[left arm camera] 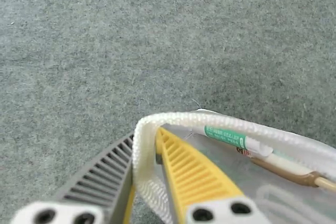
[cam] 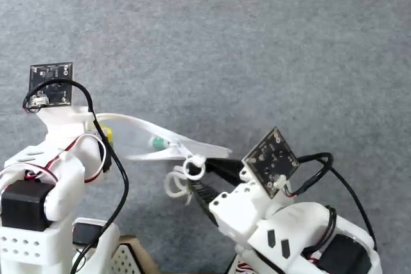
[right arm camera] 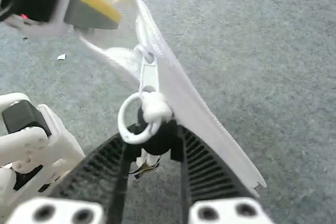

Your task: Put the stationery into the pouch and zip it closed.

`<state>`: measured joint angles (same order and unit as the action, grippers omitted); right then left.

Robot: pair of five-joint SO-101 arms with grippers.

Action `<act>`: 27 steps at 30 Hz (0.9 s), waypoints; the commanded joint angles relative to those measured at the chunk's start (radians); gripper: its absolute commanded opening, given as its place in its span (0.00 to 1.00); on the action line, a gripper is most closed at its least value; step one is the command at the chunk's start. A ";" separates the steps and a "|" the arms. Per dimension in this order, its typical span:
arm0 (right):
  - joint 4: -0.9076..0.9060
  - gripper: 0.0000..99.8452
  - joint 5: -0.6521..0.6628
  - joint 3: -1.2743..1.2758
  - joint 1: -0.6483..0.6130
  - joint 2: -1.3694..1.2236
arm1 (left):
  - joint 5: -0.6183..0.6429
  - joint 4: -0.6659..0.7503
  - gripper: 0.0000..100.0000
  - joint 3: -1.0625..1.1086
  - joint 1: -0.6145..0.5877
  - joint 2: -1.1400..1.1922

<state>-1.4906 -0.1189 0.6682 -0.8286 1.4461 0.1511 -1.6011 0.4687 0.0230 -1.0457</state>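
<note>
Translucent pouch [cam: 144,138] was toward 7 o'clock of grey worktop [cam: 257,49], held between both arms. Green-labelled pen [left arm camera: 226,136] and brown pencil [left arm camera: 283,169] were inside. Left pincer [left arm camera: 146,136] was clamped on pouch's 9 o'clock end. Right pincer [right arm camera: 155,135], at pouch's 5 o'clock, was closed on zipper ring [right arm camera: 134,121].

No legible txt; print on green label [left arm camera: 224,135] too small.

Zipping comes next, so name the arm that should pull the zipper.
Right. The right end effector grips the zipper pull, so it can likely drag it along. The left end effector clamps the pouch at its edge, anchoring it.
</note>
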 commanded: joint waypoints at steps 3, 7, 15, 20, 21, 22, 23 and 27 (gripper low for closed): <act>-0.002 0.02 0.077 -0.042 0.008 0.002 | -0.008 0.015 0.03 -0.012 -0.010 0.006; -0.002 0.01 0.081 -0.048 0.008 0.002 | -0.008 0.015 0.03 -0.010 -0.010 0.006; 0.021 0.01 0.083 -0.288 0.044 -0.021 | -0.011 0.006 0.03 -0.039 -0.002 0.003; 0.028 0.01 0.083 -0.427 0.074 -0.082 | -0.011 0.005 0.03 -0.067 0.007 0.003; 0.029 0.01 0.083 -0.446 0.075 -0.094 | -0.011 0.003 0.03 -0.064 0.025 0.003; 0.029 0.01 0.083 -0.463 0.075 -0.107 | -0.011 -0.008 0.03 -0.062 0.050 0.003; 0.029 0.01 0.083 -0.479 0.077 -0.120 | -0.011 -0.031 0.03 -0.068 0.074 0.003; 0.029 0.01 0.083 -0.512 0.078 -0.145 | -0.011 -0.057 0.03 -0.070 0.157 0.003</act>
<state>-1.4845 -0.0453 0.1941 -0.7641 1.3341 0.1435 -1.6425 0.4335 0.1335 -1.0457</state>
